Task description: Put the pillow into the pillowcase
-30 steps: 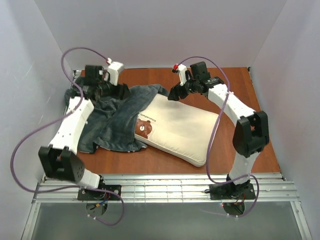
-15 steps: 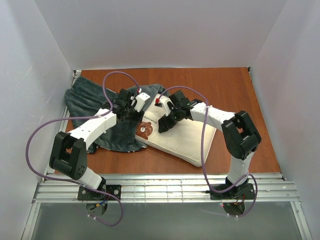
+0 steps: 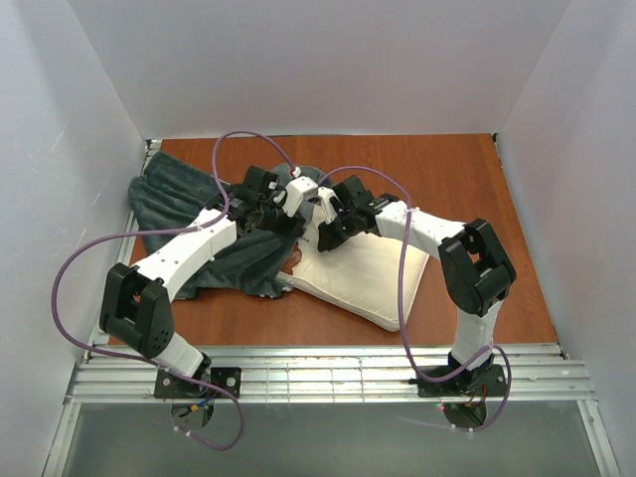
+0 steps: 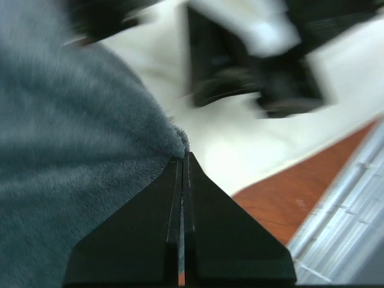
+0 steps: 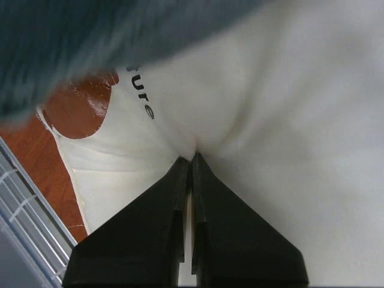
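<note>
Grey-teal pillowcase (image 4: 72, 156): hem pinched in clenched left gripper (image 4: 183, 156), arm stretched forward-right.
Cream pillow (image 5: 288, 120): fold nipped by closed right gripper (image 5: 192, 155), forearm angled left.

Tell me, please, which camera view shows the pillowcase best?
The top external view: it shows most of the pillowcase spread at the left of the table, one edge lying over the pillow. The left wrist view shows blurred grey plush pinched by the left gripper; the right wrist view, a blurred grey strip along its top.

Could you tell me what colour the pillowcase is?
The pillowcase is dark grey-teal, clearest in the top external view.
</note>
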Robot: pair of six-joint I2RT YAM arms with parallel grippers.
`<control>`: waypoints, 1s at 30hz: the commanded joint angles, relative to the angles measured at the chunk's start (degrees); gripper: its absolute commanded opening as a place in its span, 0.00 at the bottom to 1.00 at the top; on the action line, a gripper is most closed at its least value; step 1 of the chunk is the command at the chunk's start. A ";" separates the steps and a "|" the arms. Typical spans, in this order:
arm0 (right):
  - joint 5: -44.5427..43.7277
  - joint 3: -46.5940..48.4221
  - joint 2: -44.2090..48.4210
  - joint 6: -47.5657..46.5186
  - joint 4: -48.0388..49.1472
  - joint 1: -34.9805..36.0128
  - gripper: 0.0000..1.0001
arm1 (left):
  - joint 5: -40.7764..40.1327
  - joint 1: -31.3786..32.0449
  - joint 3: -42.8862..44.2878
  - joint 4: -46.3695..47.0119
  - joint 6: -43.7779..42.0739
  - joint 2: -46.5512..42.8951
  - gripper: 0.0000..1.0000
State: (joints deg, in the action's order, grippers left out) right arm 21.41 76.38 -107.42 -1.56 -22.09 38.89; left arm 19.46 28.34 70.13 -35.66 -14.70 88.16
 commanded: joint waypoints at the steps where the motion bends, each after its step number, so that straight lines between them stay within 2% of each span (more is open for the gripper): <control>1: 0.83 3.24 -0.78 5.16 4.59 0.13 0.01 | 16.02 3.38 3.96 -2.04 1.51 -4.31 0.00; 4: 3.02 4.57 -1.57 9.81 7.92 -0.92 0.01 | 17.28 4.88 3.53 -1.96 2.66 -3.26 0.00; 6: 4.60 5.88 -2.88 11.66 8.90 -1.80 0.01 | 11.94 4.71 0.98 -1.08 3.19 -2.12 0.00; 10: 8.29 7.64 -4.03 10.98 8.90 -3.12 0.01 | 7.00 0.25 -2.18 1.90 4.76 -5.36 0.34; 11: 8.99 7.91 -3.94 9.75 7.42 -3.56 0.01 | 6.73 -0.99 -2.28 2.26 4.77 -6.93 0.50; 12: 10.22 8.26 -2.98 8.26 6.19 -3.82 0.06 | 6.73 -1.87 -1.67 1.57 3.03 -9.82 0.54; 14: 10.41 7.74 -0.70 1.76 1.64 -3.83 0.30 | 7.51 -2.76 -1.40 -3.42 -2.58 -13.78 0.60; 15: 9.97 6.69 2.88 -0.70 0.48 -3.74 0.41 | 7.17 -2.76 -2.96 -4.67 -6.01 -18.50 0.60; 16: 9.53 4.50 4.91 -3.07 -0.23 -3.13 0.60 | 6.30 -2.85 -3.85 -6.42 -7.09 -20.90 0.63; 18: 4.19 2.64 10.26 -9.75 -2.95 -1.29 0.72 | 5.06 -3.02 -5.70 -8.54 -8.50 -24.86 0.64; 20: -2.74 0.19 12.83 -15.10 -4.10 4.15 0.82 | 3.74 -4.86 -7.02 -8.55 -3.96 -28.91 0.66; 21: -10.35 -0.78 14.32 -16.35 -4.10 6.61 0.89 | 4.00 -7.39 -7.11 -8.20 -1.50 -29.88 0.68; 22: -14.34 -1.92 14.69 -17.32 -3.93 11.16 0.98 | 4.53 -8.64 -7.11 -7.68 3.57 -31.19 0.70; 23: -20.64 -3.76 14.34 -18.73 -3.49 13.29 0.99 | 5.05 -9.78 -6.85 -6.54 6.06 -31.73 0.70; 25: -26.31 -5.36 13.29 -19.35 -2.62 17.51 0.98 | 4.45 -11.28 -5.71 -5.31 12.02 -32.43 0.73; 27: -34.65 -8.25 10.58 -21.10 -1.04 19.63 0.99 | 3.48 -11.46 -4.92 -4.77 14.34 -33.40 0.76; 29: -41.06 -9.93 8.11 -22.34 2.21 21.66 0.99 | 3.39 -11.81 -4.04 -5.29 16.88 -34.10 0.84; 30: -42.58 -11.06 5.40 -22.95 3.53 22.01 0.99 | 3.74 -12.34 -3.95 -5.91 16.55 -34.11 0.84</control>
State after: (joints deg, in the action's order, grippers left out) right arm -5.91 68.64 -96.75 -20.18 -20.64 61.17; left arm 23.59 16.84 64.55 -40.34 -3.84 55.09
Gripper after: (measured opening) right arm 0.986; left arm 0.835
